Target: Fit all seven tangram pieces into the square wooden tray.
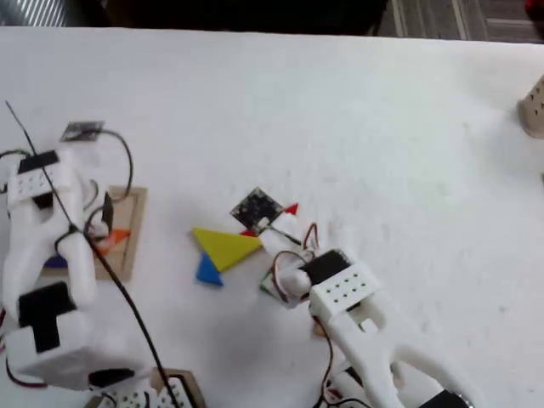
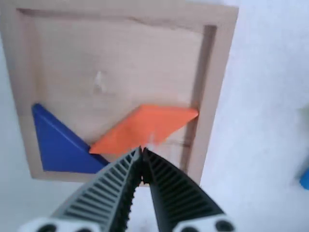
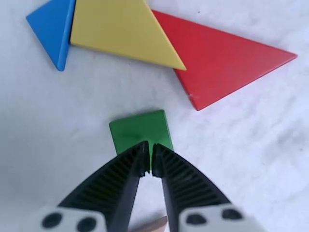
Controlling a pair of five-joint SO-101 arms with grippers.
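Note:
The square wooden tray (image 2: pixel 217 72) lies under my left gripper (image 2: pixel 142 153), which is shut, its tips just above the near edge of an orange parallelogram (image 2: pixel 149 125). That piece rests in the tray beside a blue triangle (image 2: pixel 58 145) set in a corner. In the high view the tray (image 1: pixel 134 204) is at the far left. My right gripper (image 3: pixel 148 152) is shut, its tips over a green square (image 3: pixel 140 130) flat on the table. Beyond it lie a yellow triangle (image 3: pixel 120 31), a small blue triangle (image 3: pixel 48 26) and a red triangle (image 3: pixel 222 60).
The loose pieces cluster mid-table, with the yellow triangle (image 1: pixel 225 246) between the two arms. A pale pegged object (image 1: pixel 534 106) stands at the right edge. A wooden block (image 1: pixel 183 387) sits at the front left. The white tabletop stretches wide at the back.

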